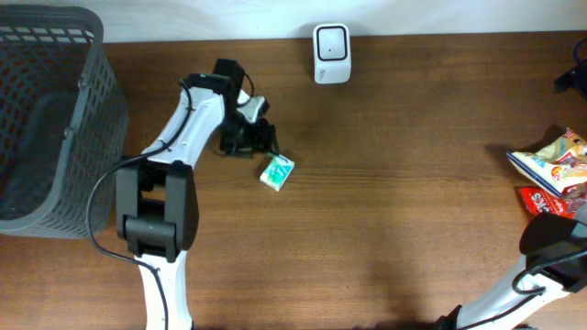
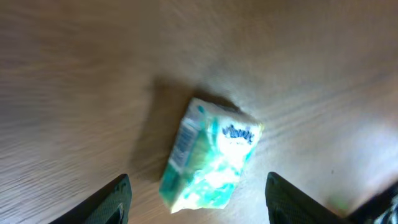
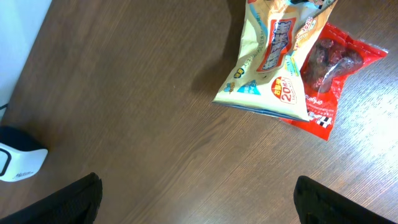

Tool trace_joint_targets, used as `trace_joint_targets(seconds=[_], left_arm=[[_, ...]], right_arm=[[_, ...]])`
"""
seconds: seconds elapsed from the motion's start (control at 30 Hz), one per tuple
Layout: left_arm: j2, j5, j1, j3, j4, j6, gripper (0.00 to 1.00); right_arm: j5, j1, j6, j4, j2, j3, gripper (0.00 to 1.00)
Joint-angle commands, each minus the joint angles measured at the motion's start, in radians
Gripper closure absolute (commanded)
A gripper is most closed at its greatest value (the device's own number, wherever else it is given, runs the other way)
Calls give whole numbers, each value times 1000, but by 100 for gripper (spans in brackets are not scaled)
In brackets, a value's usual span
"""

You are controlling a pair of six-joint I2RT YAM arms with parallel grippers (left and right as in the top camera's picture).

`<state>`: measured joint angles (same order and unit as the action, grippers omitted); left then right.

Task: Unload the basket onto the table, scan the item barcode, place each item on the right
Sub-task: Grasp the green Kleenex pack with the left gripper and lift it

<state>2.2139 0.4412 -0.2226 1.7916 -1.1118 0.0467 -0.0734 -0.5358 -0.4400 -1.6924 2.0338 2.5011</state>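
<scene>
One tissue pack (image 1: pixel 277 171) flat on table (image 1: pixel 385 229) below left gripper (image 2: pixel 199 208), jaws apart, clear of it | one scanner (image 1: pixel 331 53) at far edge | one basket (image 1: pixel 55 119) far left | two snacks: yellow bag (image 3: pixel 273 62) overlapping red bag (image 3: pixel 339 62), by right gripper (image 3: pixel 199 211), jaws wide, empty

On my table (image 1: pixel 394 229), a basket (image 1: pixel 55 119) sits at the far left, and a scanner (image 1: pixel 331 53) stands at the back edge near the middle. A tissue pack (image 1: pixel 276 171) lies in front of the scanner and to its left, just beside the left gripper (image 1: pixel 260 142) — which is on the pack's basket side. Two snack bags (image 1: pixel 548 165) overlap at the right edge — well apart from the pack.
</scene>
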Motion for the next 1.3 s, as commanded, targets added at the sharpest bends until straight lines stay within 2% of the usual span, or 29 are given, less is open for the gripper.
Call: trace_joint_targets(seconds=[0.0, 0.2, 0.37, 0.47, 0.57, 0.63, 0.77, 0.83, 0.93, 1.0, 1.17, 1.27], left_arm=[[-21, 60, -15, -74, 50, -87, 35], [-21, 61, -16, -180, 166, -117, 43], [-21, 61, -16, -202, 150, -121, 59], [-21, 61, -16, -201, 145, -121, 64], [-21, 61, -16, -201, 146, -121, 75], [-21, 61, -16, -195, 145, -120, 88], [-21, 40, -16, -130, 79, -120, 99], [-21, -67, -19, -51, 6, -118, 100], [-21, -267, -35, 37, -63, -52, 100], [-21, -468, -64, 96, -101, 28, 100], [-21, -879, -174, 100, -92, 247, 100], [-21, -974, -240, 71, -48, 279, 100]], right_arm=[[-5, 5, 6, -6, 3, 3, 2], [-5, 5, 6, -6, 3, 3, 2], [-5, 5, 6, -6, 3, 3, 2], [-5, 5, 6, -6, 3, 3, 2], [-5, 5, 6, -6, 3, 3, 2], [-5, 5, 6, -6, 3, 3, 2], [-5, 5, 6, -6, 3, 3, 2], [-5, 5, 6, -6, 3, 3, 2], [-5, 5, 6, -6, 3, 3, 2], [-5, 5, 6, -6, 3, 3, 2], [-5, 5, 6, -6, 3, 3, 2], [-5, 5, 6, -6, 3, 3, 2]])
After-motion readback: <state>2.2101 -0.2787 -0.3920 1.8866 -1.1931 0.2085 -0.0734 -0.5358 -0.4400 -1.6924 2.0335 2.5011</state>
